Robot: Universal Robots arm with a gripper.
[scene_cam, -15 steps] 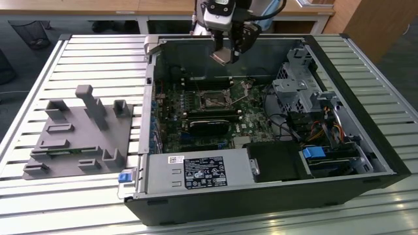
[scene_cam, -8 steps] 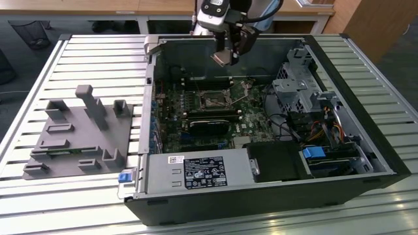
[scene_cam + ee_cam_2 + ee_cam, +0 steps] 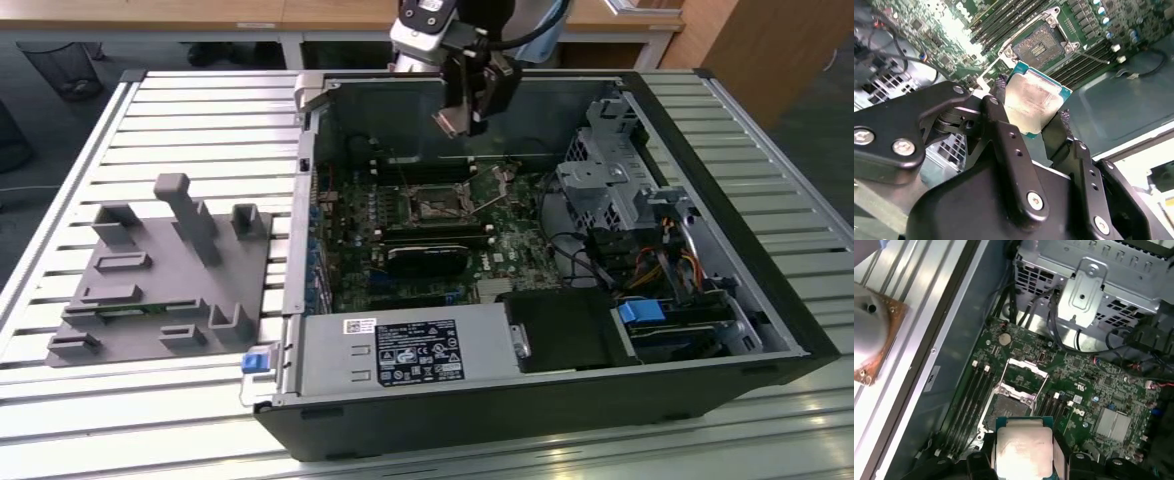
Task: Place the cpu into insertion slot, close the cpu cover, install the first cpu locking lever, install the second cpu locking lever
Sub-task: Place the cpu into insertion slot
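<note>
gripper (image 3: 1031, 104) pinches cpu (image 3: 1038, 99) by two edges above insertion slot (image 3: 1038, 46), clear of it. cpu cover (image 3: 1023, 374) stands tilted up at slot's edge. White printed label (image 3: 416, 352) sits on power supply (image 3: 334, 362), well apart from slot.

cpu (image 3: 1038, 102) in pincer (image 3: 1031, 100) — above insertion slot (image 3: 1040, 46)

The arm (image 3: 437, 28) hangs above the far side of the computer case (image 3: 534, 415), black jaws pointing down, clamped on opposite edges of the cpu (image 3: 1036, 102).
</note>
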